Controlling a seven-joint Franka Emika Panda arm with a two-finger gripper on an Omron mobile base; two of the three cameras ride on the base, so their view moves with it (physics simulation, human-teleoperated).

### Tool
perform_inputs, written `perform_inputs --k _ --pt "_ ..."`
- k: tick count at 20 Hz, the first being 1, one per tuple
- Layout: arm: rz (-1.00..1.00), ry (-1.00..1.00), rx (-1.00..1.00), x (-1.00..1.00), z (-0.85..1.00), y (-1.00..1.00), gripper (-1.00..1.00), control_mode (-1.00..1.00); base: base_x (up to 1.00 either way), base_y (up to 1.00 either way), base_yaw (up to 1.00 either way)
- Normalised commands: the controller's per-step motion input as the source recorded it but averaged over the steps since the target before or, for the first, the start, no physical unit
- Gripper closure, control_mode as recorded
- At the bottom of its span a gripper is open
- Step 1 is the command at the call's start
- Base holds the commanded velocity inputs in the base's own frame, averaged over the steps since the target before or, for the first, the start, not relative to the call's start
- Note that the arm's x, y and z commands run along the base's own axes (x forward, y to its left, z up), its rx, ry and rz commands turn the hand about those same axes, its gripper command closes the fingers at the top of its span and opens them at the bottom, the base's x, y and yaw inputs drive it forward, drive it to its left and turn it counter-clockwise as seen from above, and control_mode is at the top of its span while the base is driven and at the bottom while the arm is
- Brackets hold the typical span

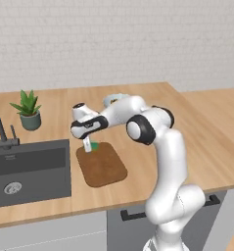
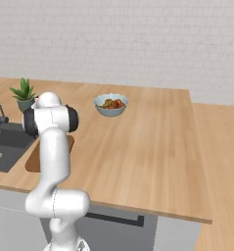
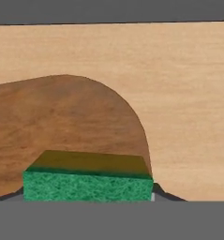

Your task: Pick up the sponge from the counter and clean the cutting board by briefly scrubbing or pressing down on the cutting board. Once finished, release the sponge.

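The small bright green rectangular sponge point(image 3: 87, 180) with its yellowish layer is seen clamped between the two dark finger tips of the white arm's two-finger gripper point(image 1: 89, 145), the jaws held wide apart around the block. In the left base view, the sponge point(image 1: 94, 146) is held at the far left corner of the flat dark brown wooden cutting board point(image 1: 102, 164) with rounded corners; whether it touches the wood cannot be told. The board is laid on the broad light tan wood-plank counter point(image 1: 201, 127), just beside the dark grey sink basin point(image 1: 30, 171) with its dark tap point(image 1: 1, 130). In the hand view, the board's rounded corner point(image 3: 71, 122) is shown beyond the sponge, with bare counter planks point(image 3: 188, 93) past it. A small spiky green plant in a grey-green pot point(image 1: 28, 110) is stood behind the sink, and a pale bowl of mixed food point(image 2: 111, 105) is set further back on the counter, well apart from the board.
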Motion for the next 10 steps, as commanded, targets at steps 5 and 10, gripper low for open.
perform_inputs --k 5,10 --pt "0.12 0.01 -0.01 -0.51 -0.26 0.04 1.0 -1.0 0.0 0.0 0.0" --pt "0.06 -0.02 0.0 -0.97 -0.09 0.0 1.0 -1.0 0.0 0.0 0.0"
